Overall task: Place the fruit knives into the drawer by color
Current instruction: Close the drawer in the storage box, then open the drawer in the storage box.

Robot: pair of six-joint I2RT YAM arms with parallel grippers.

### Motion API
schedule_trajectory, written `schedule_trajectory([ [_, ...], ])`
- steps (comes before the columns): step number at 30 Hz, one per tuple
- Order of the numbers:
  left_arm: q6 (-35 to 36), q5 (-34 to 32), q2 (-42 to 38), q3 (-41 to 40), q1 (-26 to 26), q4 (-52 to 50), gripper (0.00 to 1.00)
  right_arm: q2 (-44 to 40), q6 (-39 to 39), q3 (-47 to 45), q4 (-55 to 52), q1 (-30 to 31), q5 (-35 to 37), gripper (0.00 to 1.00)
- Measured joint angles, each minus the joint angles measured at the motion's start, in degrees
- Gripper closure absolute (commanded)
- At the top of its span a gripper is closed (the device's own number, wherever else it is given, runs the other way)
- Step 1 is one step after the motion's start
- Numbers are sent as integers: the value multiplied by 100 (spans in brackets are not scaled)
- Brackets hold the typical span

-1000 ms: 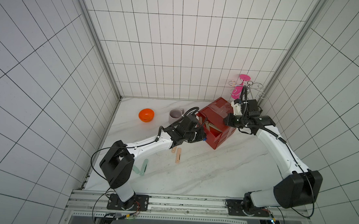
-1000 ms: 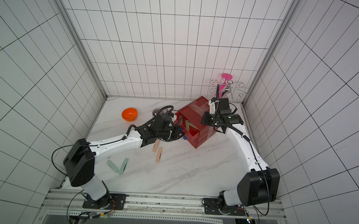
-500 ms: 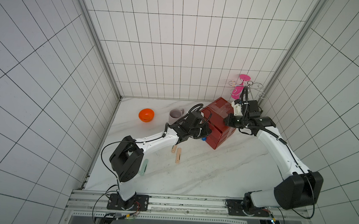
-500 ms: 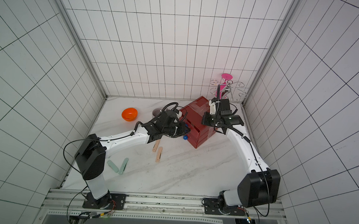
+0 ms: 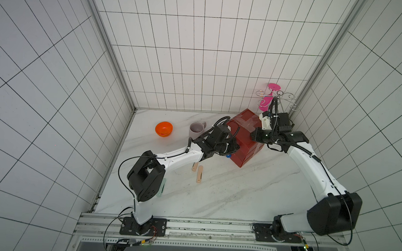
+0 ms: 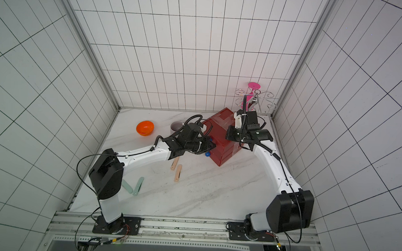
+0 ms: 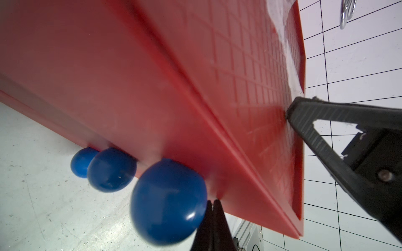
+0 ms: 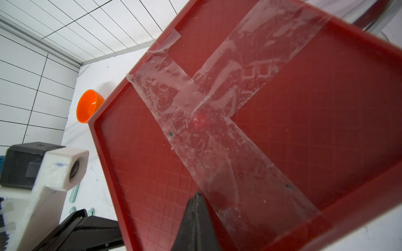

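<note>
**Bimanual cell, drawer chest at centre.** The left pincer [image 7: 212,201] has its jaws pressed together on nothing. Its tips meet the red front of the drawer chest [image 7: 152,76], just beside the nearest of three blue knobs [image 7: 168,203], and the drawer fronts lie flush. The right pincer [image 8: 197,193] is likewise closed and empty, its tips set on the chest's gridded top at the edge of the crossed clear tape [image 8: 217,97].

Two peach-pink fruit knives [image 5: 200,174] lie on the marble table [image 5: 239,191] behind the left pincer, near its forearm. Two pale mint fruit knives [image 6: 138,186] lie farther back along that arm, well apart from both pincers (the arm half hides them in a top view). A mauve mug [image 5: 197,128] stands near the left pincer's wrist, with an orange bowl [image 5: 163,128] beyond it.

Writing: a blue mark on the white camera housing [image 8: 63,165], too blurred to read.
</note>
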Motion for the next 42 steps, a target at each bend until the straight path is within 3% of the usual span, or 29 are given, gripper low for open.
schedule_trajectory([
  [16,17,-96,-4,184,-37,-229,100,0,2,-15,7,0,4,100],
  [22,210,-363,-693,9,-33,-138,100,0,4,-17,7,0,2,100],
  [28,210,-501,-1891,-1029,118,459,70,-7,9,-17,7,2,2,100],
  [32,22,-382,-2068,-1801,428,977,46,-28,26,-39,9,0,2,99],
  [42,-348,101,-1357,-2741,772,2267,43,-98,46,-118,50,0,2,98],
])
